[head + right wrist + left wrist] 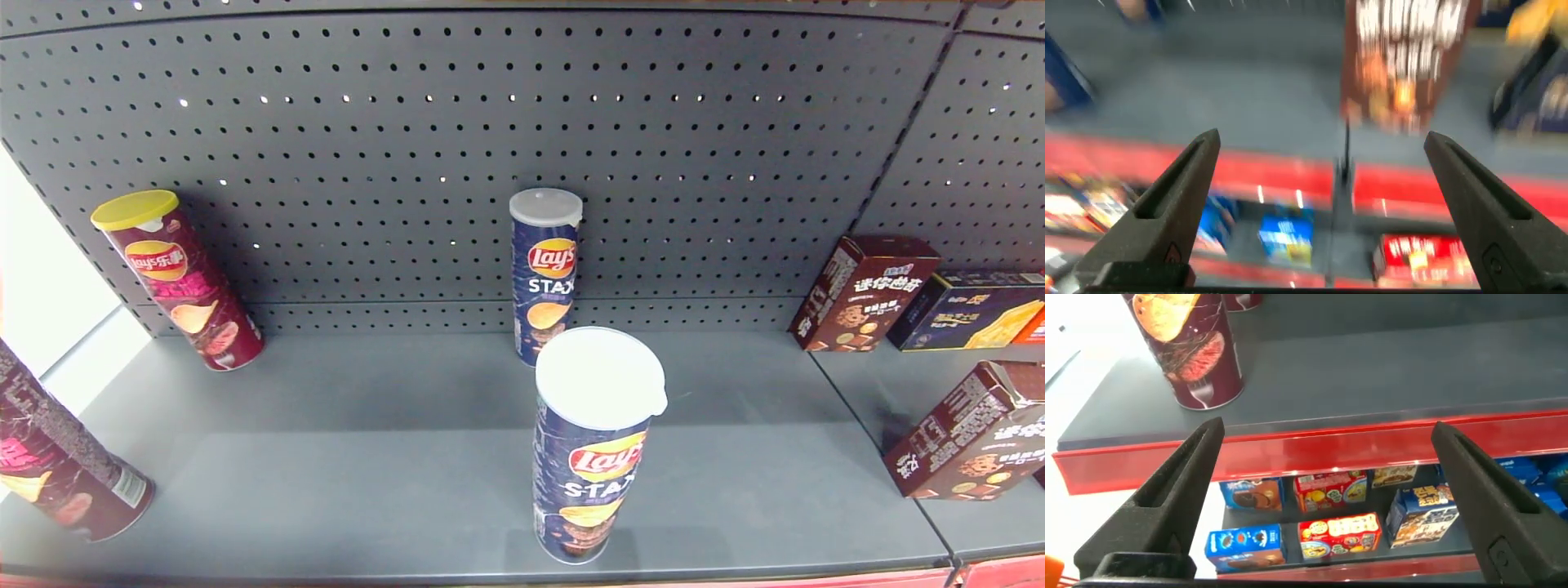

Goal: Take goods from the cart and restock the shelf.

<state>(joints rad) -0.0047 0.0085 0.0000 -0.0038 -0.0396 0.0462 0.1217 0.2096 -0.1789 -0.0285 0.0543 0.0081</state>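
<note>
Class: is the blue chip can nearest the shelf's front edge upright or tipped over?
Upright. The blue can stands on its base on the shelf, its white lid facing up.

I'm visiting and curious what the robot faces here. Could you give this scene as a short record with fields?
shelf: grey, with a perforated back panel
blue cans: front blue can near the edge, rear blue can by the panel, both standing
maroon cans: yellow-lidded maroon can back left, second maroon can front left
brown boxes: two, right section
left gripper: open, empty, facing the shelf's red front edge
right gripper: open, empty
lower shelf: small boxes
</note>
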